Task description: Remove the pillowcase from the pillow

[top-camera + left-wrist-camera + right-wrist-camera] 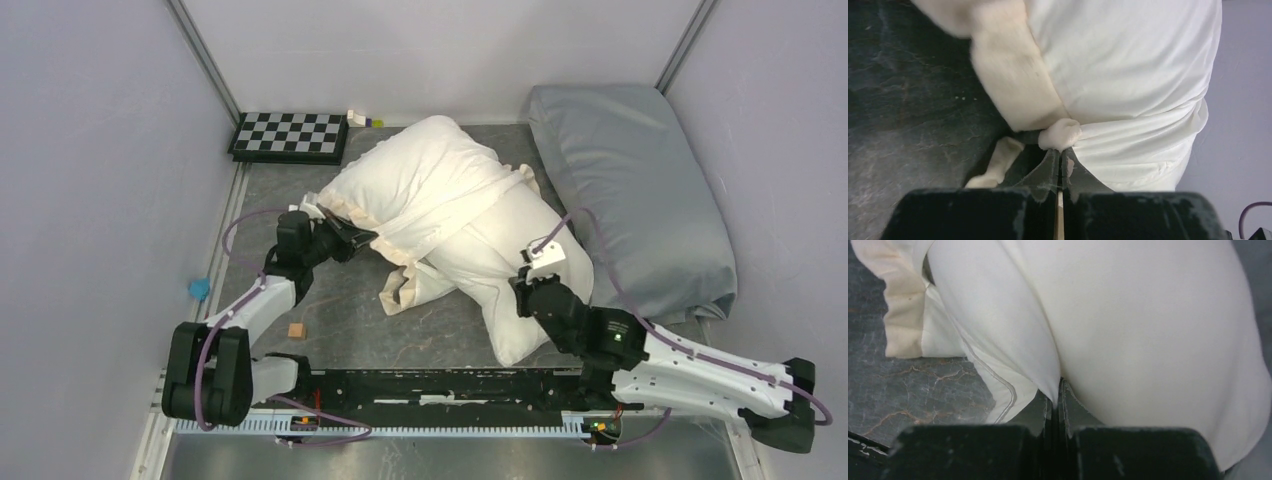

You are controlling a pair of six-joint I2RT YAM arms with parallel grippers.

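The cream pillowcase (420,175) covers the far left part of the white pillow (505,310), whose bare end sticks out toward the near right. The case's ruffled frill (403,290) hangs loose on the table. My left gripper (352,240) is at the case's left edge. In the left wrist view, that gripper (1060,151) is shut on a bunched bit of the pillowcase's frill (1060,134). My right gripper (524,283) presses against the bare pillow. In the right wrist view, the gripper (1057,390) is shut on a fold of the pillow (1148,330), beside its piped corner.
A pale blue-grey pillow (630,190) lies along the right wall, touching the white one. A checkerboard (290,135) and small items (362,118) sit at the back. A small wooden block (297,330) and a blue object (199,288) lie near the left arm.
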